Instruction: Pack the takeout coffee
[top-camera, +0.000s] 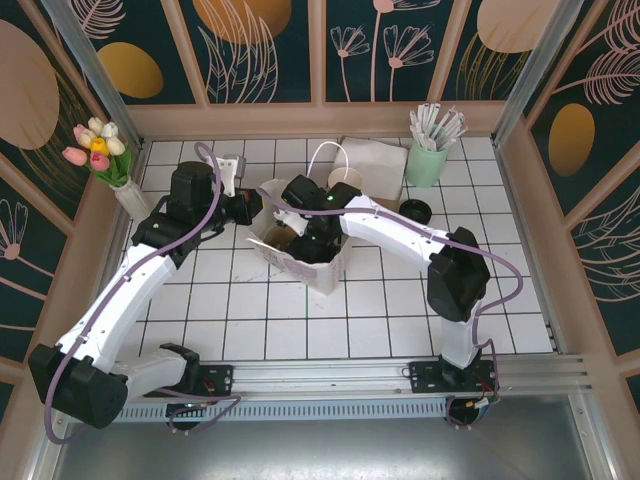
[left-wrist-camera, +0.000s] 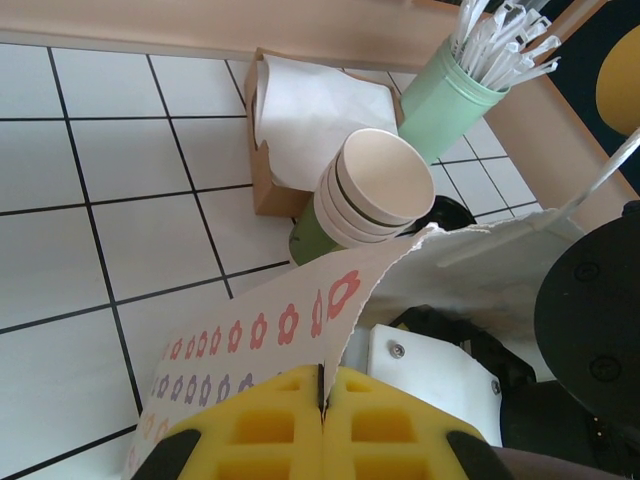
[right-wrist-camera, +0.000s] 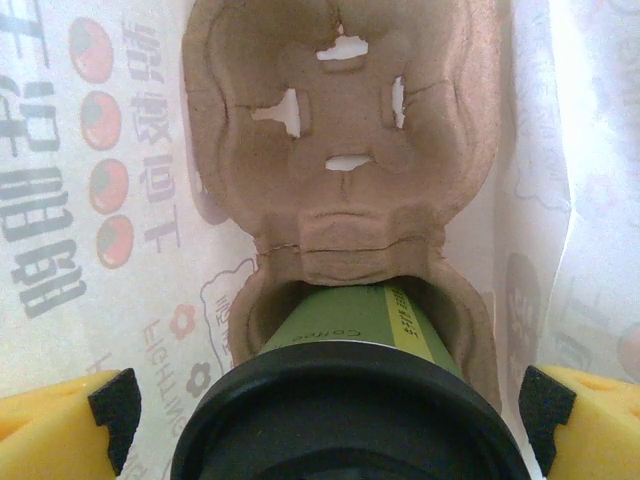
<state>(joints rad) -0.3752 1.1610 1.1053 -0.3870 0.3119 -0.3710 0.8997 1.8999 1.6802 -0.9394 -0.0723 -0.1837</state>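
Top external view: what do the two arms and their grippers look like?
The left arm and right arm both have white links, bulky black joints and a purple cable running along them. A small green light shows near the right wrist. The left gripper and right gripper have bright yellow fingers; the right one's end in black pads.

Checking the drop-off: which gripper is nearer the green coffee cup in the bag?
Right. The right gripper stands open astride the coffee cup, seated in the pulp carrier inside the paper bag; the left gripper pinches the bag's rim, off to the side.
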